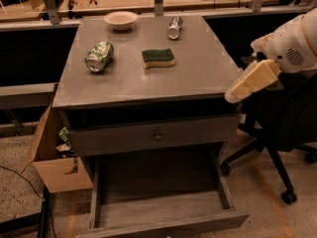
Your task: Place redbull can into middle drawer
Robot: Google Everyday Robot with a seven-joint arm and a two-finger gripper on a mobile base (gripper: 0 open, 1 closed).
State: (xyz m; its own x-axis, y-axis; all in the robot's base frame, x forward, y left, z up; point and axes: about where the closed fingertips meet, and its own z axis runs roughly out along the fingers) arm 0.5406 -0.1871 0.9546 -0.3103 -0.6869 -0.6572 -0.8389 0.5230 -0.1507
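The redbull can (pixel 174 27), slim and silver, lies on its side at the back of the grey cabinet top (pixel 208 68), right of a bowl. The middle drawer (pixel 163 208) is pulled out low at the front, wide and shallow, with nothing in it. My arm (pixel 292 46) comes in from the right. Its cream end with the gripper (pixel 234 95) hangs at the cabinet top's right front corner, well short of the can and holding nothing that I can see.
A green-and-white can (pixel 99 56) lies on the left of the top, a green sponge (pixel 158 58) in the middle, a pale bowl (pixel 120 19) at the back. A drawer front with a knob (pixel 157 136) is closed. A cardboard box (pixel 54 162) stands left, an office chair (pixel 282 148) right.
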